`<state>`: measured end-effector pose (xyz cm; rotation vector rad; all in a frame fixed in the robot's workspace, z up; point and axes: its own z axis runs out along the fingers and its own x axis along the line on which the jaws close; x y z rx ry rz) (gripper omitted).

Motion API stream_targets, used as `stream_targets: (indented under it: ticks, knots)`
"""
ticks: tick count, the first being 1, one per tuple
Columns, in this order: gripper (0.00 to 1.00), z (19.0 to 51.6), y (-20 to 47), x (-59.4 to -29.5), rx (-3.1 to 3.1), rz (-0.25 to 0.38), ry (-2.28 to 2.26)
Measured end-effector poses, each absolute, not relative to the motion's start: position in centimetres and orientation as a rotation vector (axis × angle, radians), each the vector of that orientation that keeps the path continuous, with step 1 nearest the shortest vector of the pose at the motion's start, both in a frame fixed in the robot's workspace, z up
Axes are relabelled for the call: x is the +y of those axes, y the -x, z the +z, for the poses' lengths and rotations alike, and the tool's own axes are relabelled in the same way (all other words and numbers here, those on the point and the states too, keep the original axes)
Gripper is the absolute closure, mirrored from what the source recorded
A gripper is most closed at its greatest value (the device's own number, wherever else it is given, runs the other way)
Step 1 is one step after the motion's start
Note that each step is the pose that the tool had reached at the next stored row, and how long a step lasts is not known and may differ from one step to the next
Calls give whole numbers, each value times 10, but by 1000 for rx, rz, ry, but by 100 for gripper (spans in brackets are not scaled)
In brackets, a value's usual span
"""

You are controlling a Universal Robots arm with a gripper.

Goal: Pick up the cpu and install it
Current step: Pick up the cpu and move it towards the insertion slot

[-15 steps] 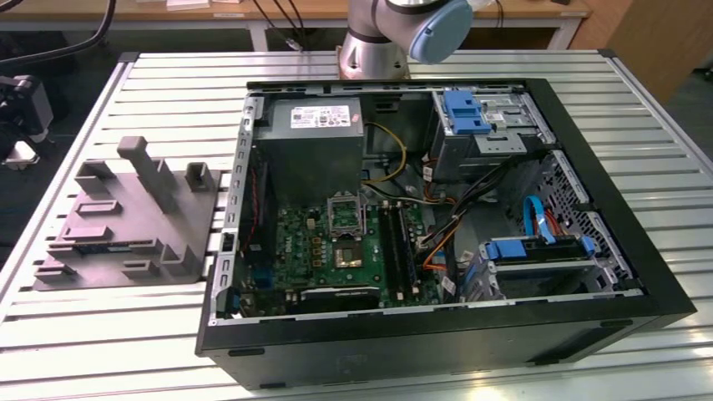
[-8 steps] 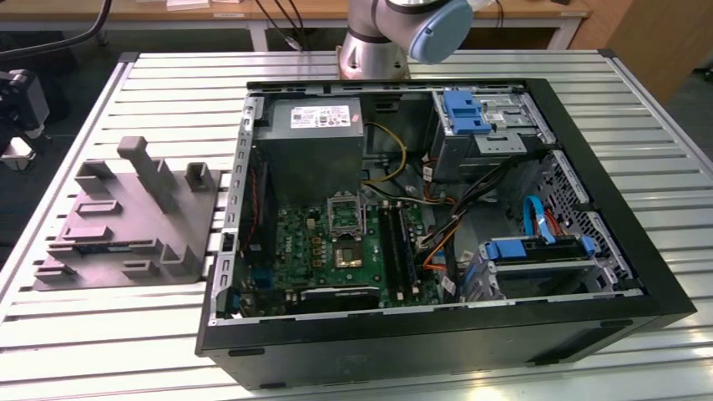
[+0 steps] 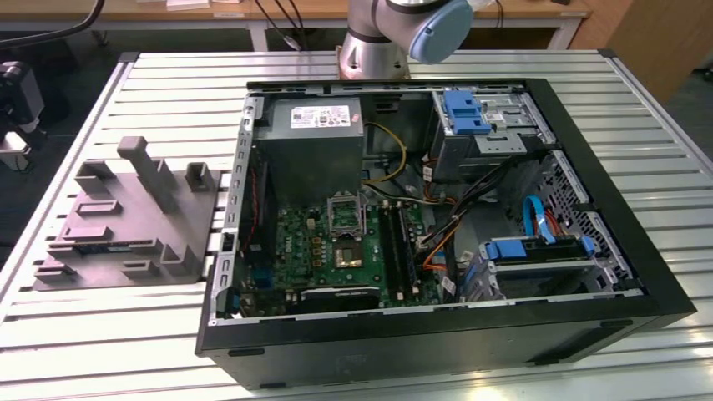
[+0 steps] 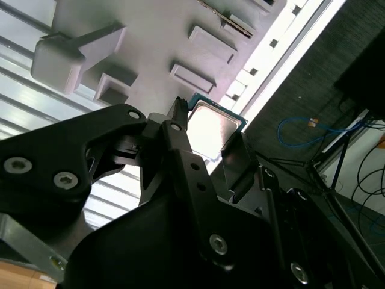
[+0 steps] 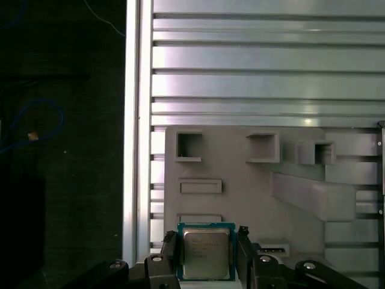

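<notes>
gripper (image 5: 207, 238) narrowly open, clamping cpu (image 5: 206, 256) edges

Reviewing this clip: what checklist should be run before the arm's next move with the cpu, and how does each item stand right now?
1. Grip: ok. The cpu sits between the fingers of the pincer in both wrist views.
2. Chip square in the grip: ok. Its edges run parallel to the fingers.
3. Chip clear of the grey holder: cannot tell.
4. The socket open to receive it: ok.
5. The cables off the socket: ok. They lie to the exterior view's right of it.
</notes>
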<state>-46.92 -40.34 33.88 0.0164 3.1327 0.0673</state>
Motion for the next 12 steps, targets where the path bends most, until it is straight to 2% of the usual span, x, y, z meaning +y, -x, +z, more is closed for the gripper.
stream_targets:
  ticks: [12]
  knots:
    - [53,355,469,-403,3133,67,-16]
